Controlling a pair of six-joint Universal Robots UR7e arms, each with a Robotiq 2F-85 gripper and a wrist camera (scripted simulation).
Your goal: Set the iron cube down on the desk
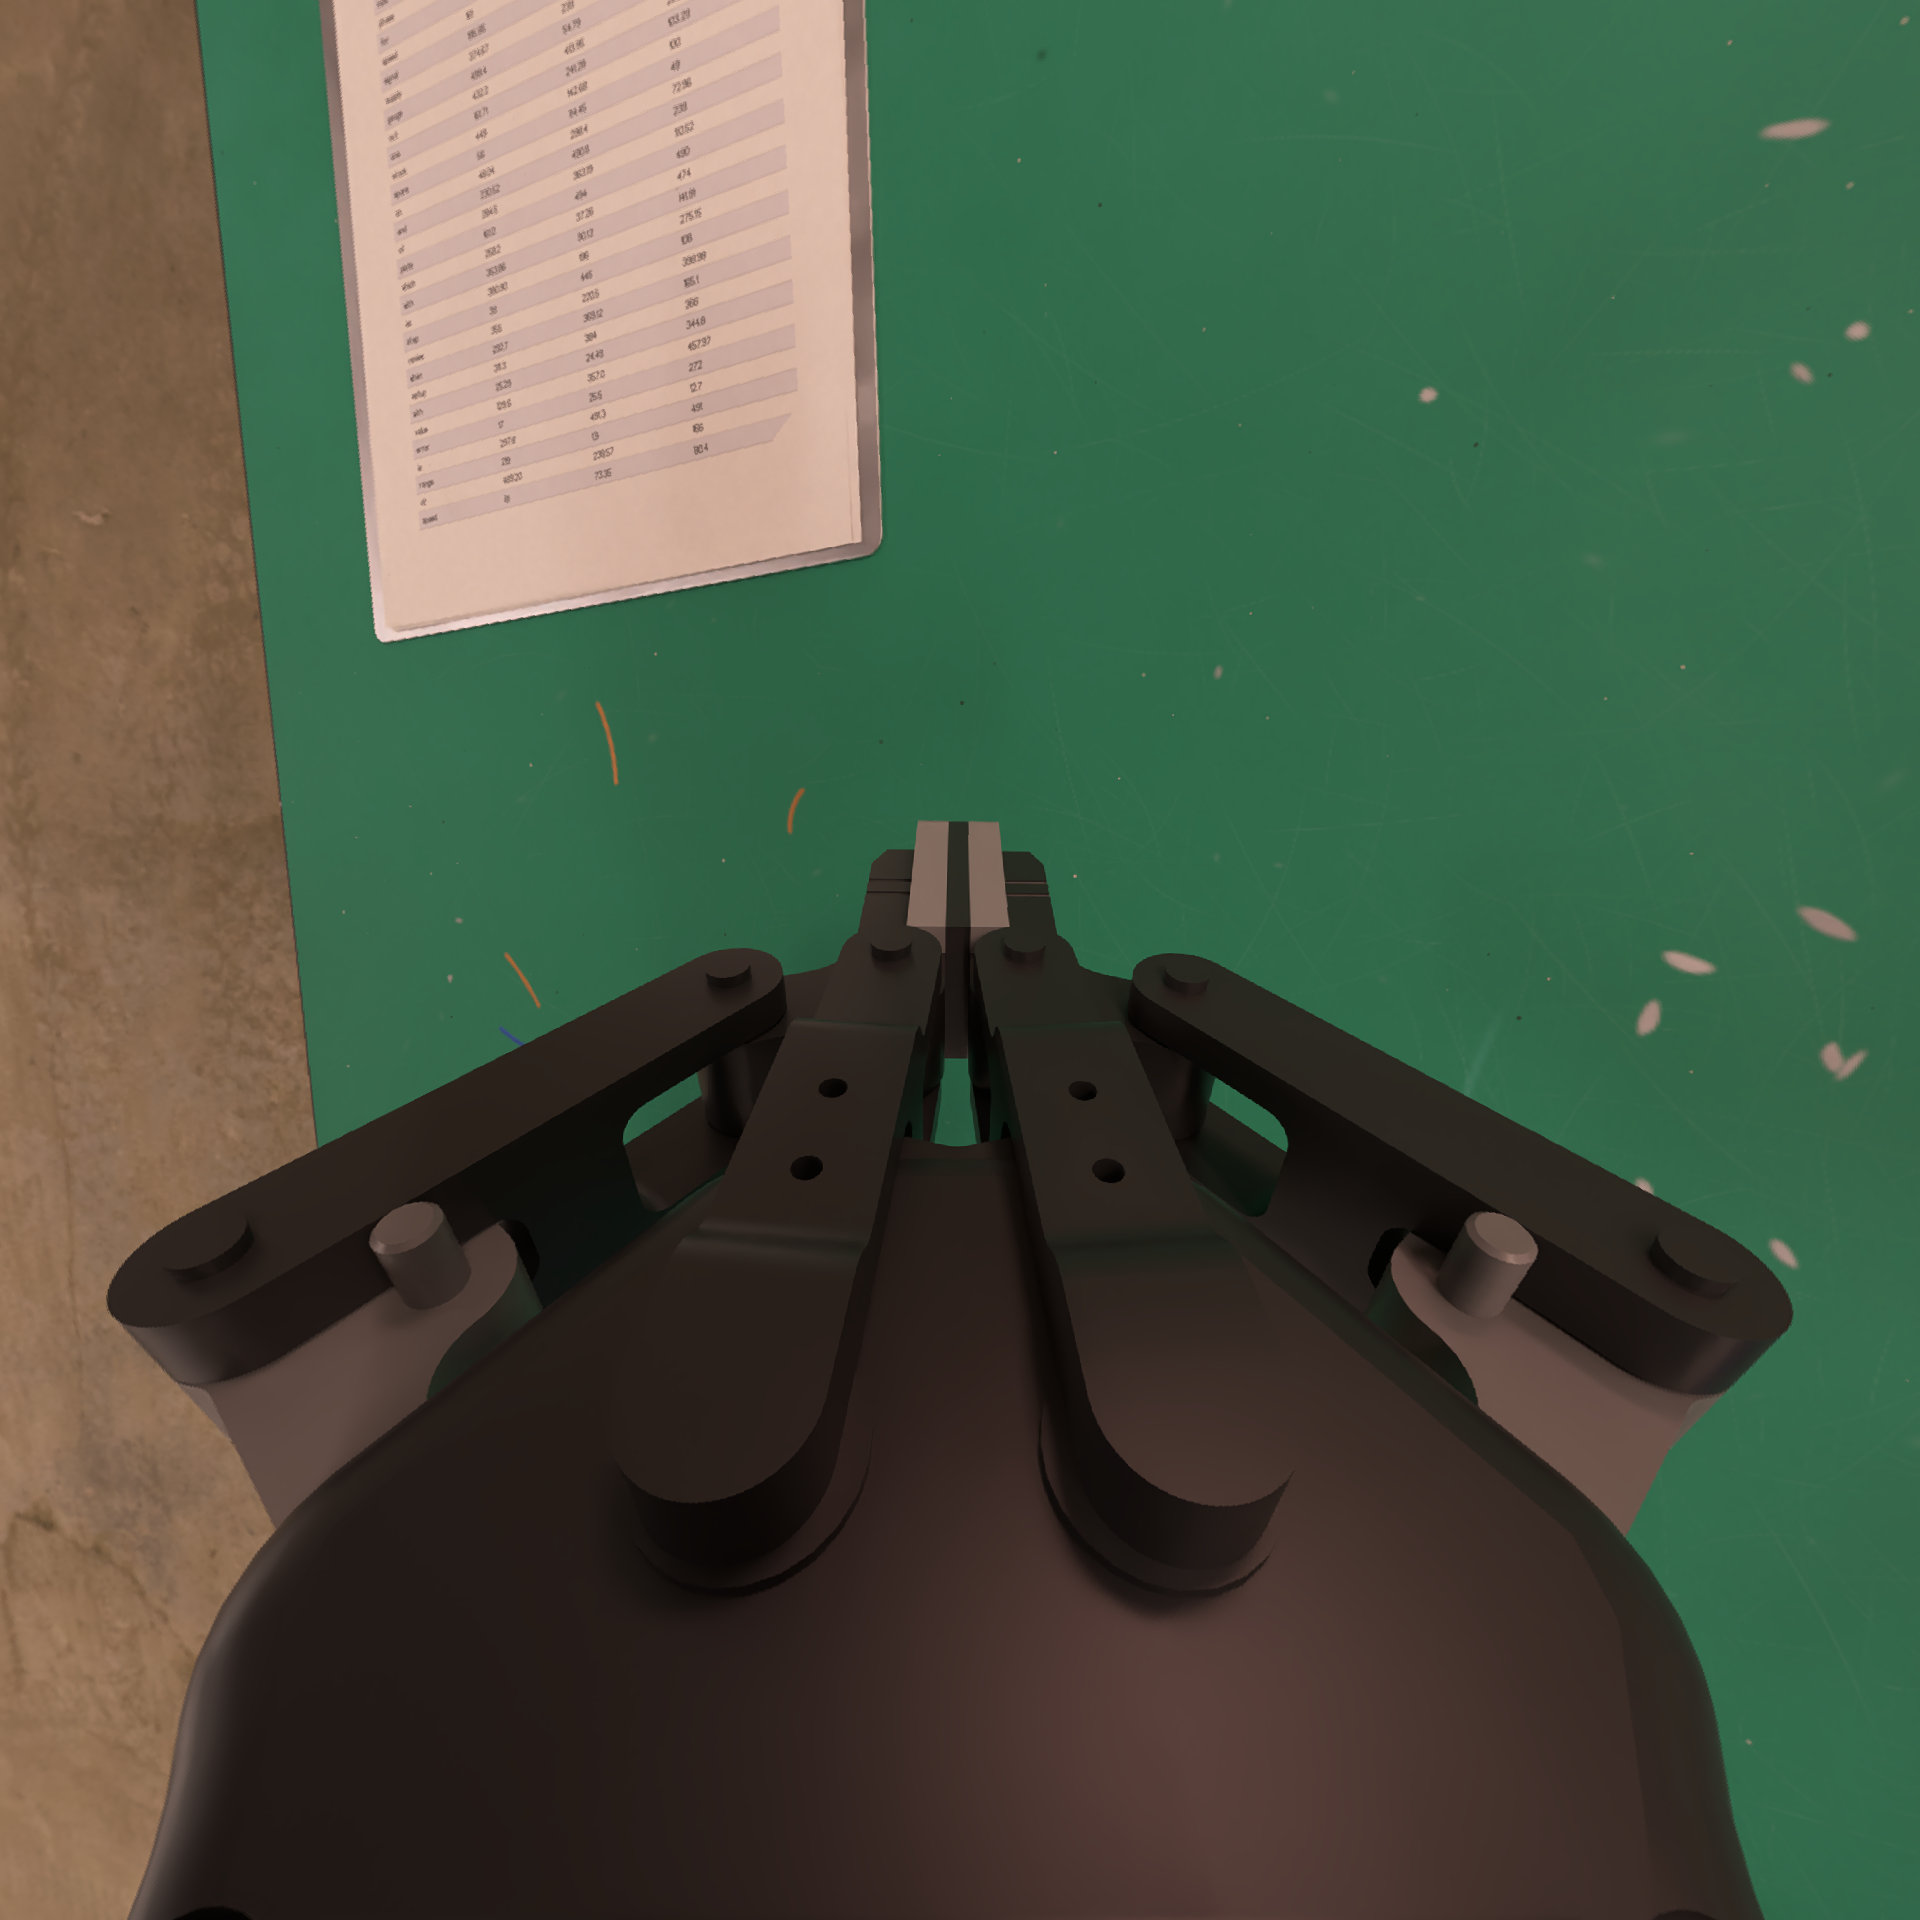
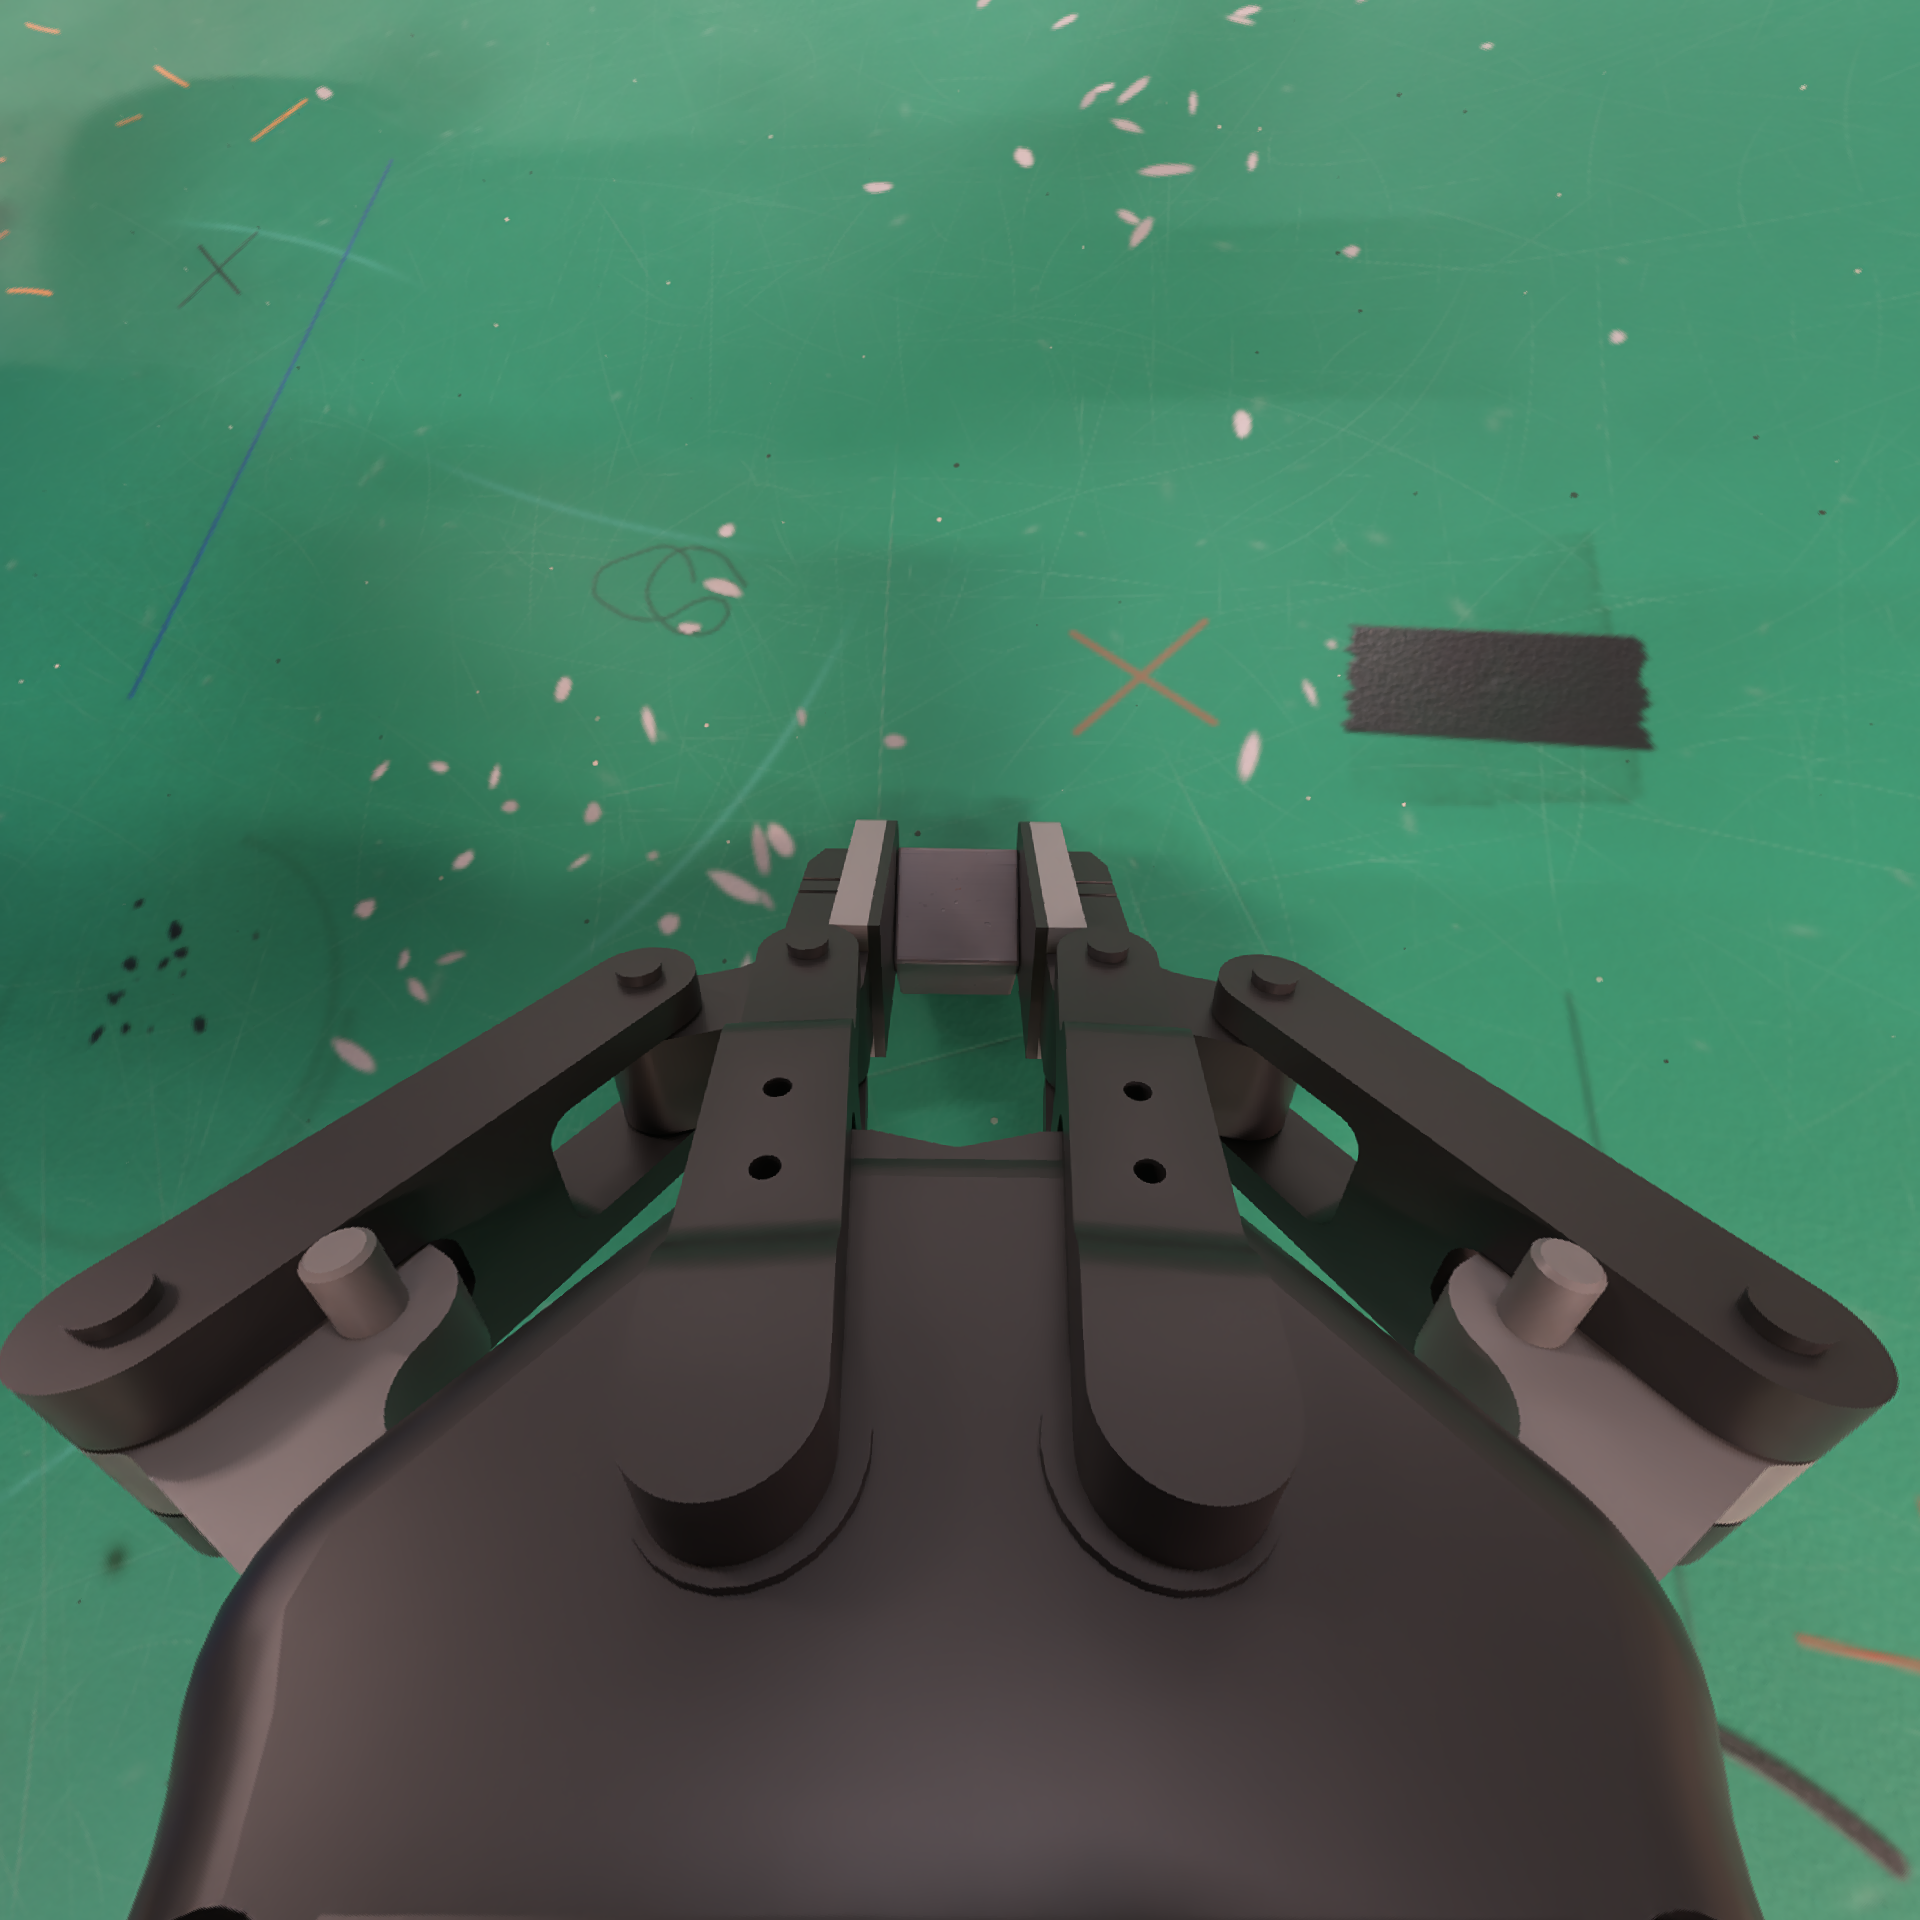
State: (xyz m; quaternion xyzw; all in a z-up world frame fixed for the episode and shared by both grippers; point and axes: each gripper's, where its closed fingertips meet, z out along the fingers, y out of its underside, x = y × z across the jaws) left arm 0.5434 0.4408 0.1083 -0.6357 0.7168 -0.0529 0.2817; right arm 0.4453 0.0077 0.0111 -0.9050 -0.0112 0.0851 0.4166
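In the right wrist view, my right gripper (image 2: 957, 844) is shut on a small grey iron cube (image 2: 954, 902), held between its two pads above the green desk (image 2: 935, 416). I cannot tell whether the cube touches the surface. In the left wrist view, my left gripper (image 1: 957, 831) is shut with its pads together and holds nothing, above the green desk (image 1: 1351, 520) near its left edge.
A clear sleeve with a printed sheet (image 1: 613, 291) lies on the desk ahead of the left gripper. Bare brown floor (image 1: 125, 727) lies past the desk's left edge. A strip of black tape (image 2: 1496, 686) and a tan cross mark (image 2: 1141, 677) lie ahead-right of the right gripper.
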